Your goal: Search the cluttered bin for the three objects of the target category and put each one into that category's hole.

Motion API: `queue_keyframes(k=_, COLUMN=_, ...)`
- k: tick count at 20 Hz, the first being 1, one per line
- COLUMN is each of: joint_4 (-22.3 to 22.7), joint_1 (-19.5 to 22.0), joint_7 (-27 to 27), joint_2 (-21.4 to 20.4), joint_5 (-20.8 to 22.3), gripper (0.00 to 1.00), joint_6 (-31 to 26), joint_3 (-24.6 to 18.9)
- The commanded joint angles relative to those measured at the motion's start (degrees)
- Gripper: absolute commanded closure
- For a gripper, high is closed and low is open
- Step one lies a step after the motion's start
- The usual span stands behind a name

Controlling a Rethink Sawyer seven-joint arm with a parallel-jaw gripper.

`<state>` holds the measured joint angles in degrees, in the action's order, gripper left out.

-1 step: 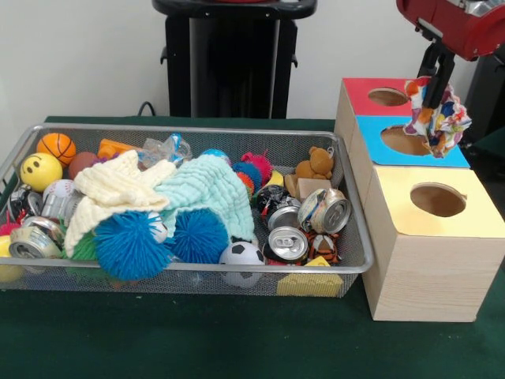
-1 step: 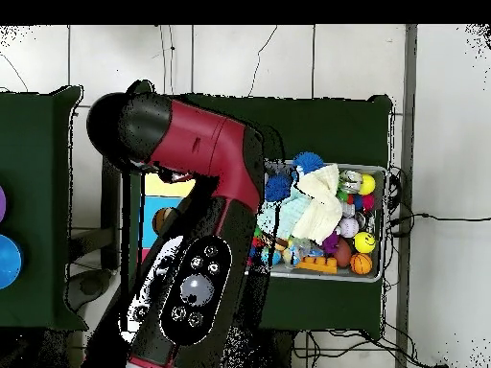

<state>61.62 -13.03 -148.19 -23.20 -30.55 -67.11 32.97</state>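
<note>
Your tool (image 1: pixel 435 79) is clamped on the multicoloured patterned cloth (image 1: pixel 436 114), which hangs over the yellow-topped wooden box (image 1: pixel 371 130). Centre the bundle over that box's hole and lower it before releasing, since loose corners drape toward the rim's 3 o'clock side. No legible writing anywhere.

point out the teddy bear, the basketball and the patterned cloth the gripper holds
teddy bear (image 1: pixel 319 163), front view, on its body
basketball (image 1: pixel 57 147), front view, on its middle
patterned cloth (image 1: pixel 439 118), front view, on the hanging folds

One wire bin (image 1: pixel 359 264), three boxes (image 1: pixel 430 260), two spiky blue balls (image 1: pixel 126 245).
</note>
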Motion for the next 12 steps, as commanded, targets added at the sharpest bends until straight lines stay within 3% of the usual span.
queue_keyframes(k=1, joint_4=0.5, joint_1=1.4, joint_7=-16.2, joint_2=2.6, joint_5=-0.7, gripper=1.00, joint_6=0.5, joint_3=-2.8)
queue_keyframes(k=12, joint_4=1.2, joint_1=2.2, joint_7=-14.8, joint_2=5.6, joint_5=-1.4, gripper=1.00, joint_6=8.3, joint_3=-4.9)
